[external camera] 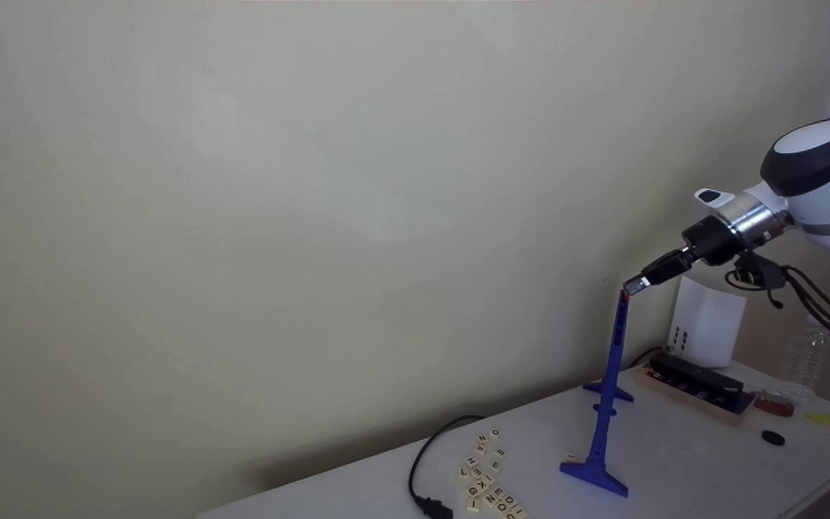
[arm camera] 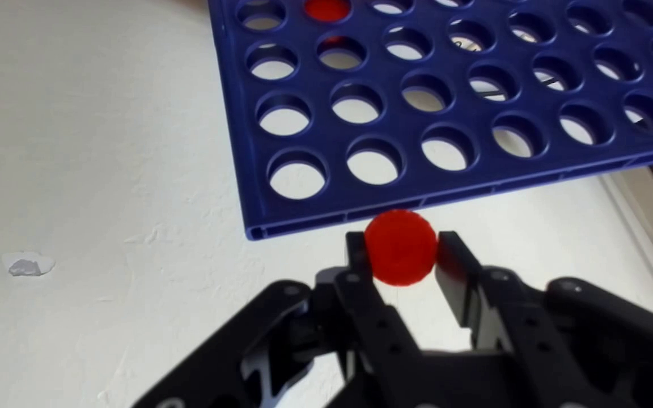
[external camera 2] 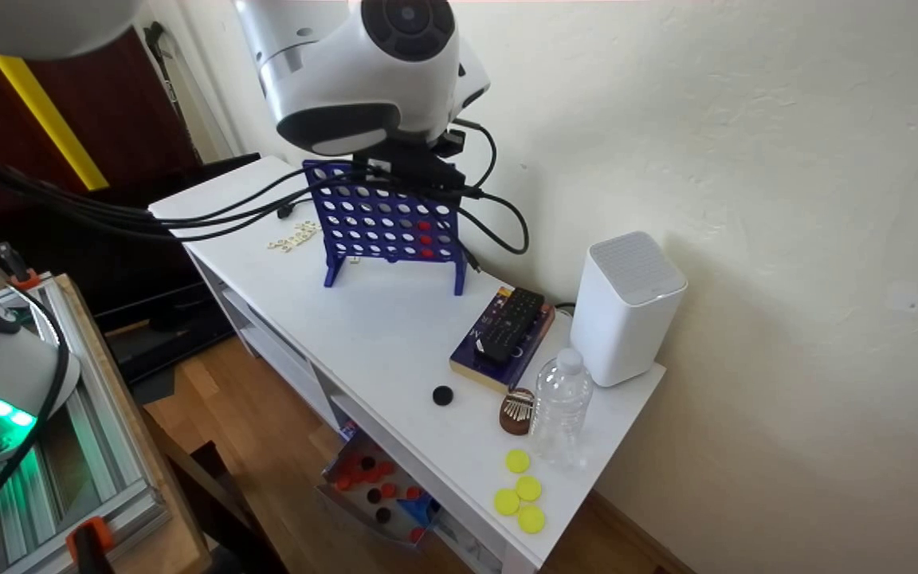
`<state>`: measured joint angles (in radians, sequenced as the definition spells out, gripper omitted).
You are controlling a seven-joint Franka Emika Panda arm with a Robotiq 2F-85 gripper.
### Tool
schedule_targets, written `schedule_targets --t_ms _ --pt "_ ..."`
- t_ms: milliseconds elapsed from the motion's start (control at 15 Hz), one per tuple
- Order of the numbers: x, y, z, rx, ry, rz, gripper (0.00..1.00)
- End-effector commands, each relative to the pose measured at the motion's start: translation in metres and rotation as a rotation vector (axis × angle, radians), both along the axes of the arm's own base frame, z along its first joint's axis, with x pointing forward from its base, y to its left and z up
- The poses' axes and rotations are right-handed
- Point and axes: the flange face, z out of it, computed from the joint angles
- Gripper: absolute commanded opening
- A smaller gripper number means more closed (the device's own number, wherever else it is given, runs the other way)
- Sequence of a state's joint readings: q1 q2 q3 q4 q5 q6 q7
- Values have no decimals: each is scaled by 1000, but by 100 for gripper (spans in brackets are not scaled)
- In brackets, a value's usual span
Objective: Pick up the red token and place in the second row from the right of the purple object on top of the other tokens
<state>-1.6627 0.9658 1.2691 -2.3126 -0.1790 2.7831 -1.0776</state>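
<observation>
The purple object (external camera: 608, 382) is an upright blue-purple grid frame; it also shows in an exterior view (external camera 2: 313, 185) and the wrist view (arm camera: 326, 136). Red tokens (external camera 2: 425, 239) sit stacked in its second column from the right in that exterior view. My gripper (arm camera: 401, 249) is shut on the red token (arm camera: 400, 247), held by its edges between the fingertips. In the wrist view the token overlaps the frame's top edge at the second slot from the near corner. In an exterior view the gripper (external camera: 635, 286) is at the frame's top; whether the token touches it is unclear.
Letter tiles (external camera: 483, 483) and a black cable (external camera: 422, 454) lie beyond the frame. A book with a remote (external camera 2: 511, 327), white router (external camera 2: 626, 311), bottle (external camera 2: 561, 406), black token (external camera 2: 442, 395) and yellow tokens (external camera 2: 528, 488) are on the white table (external camera 2: 379, 351). The wall is close behind.
</observation>
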Motion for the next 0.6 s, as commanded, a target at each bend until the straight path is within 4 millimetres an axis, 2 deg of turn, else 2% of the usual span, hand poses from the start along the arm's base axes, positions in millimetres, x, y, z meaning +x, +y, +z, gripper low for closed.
schedule_targets --t_ms 0,533 --pt "-2 -1 -2 22 -24 20 10" --pt "-2 -3 -7 31 -34 32 10"
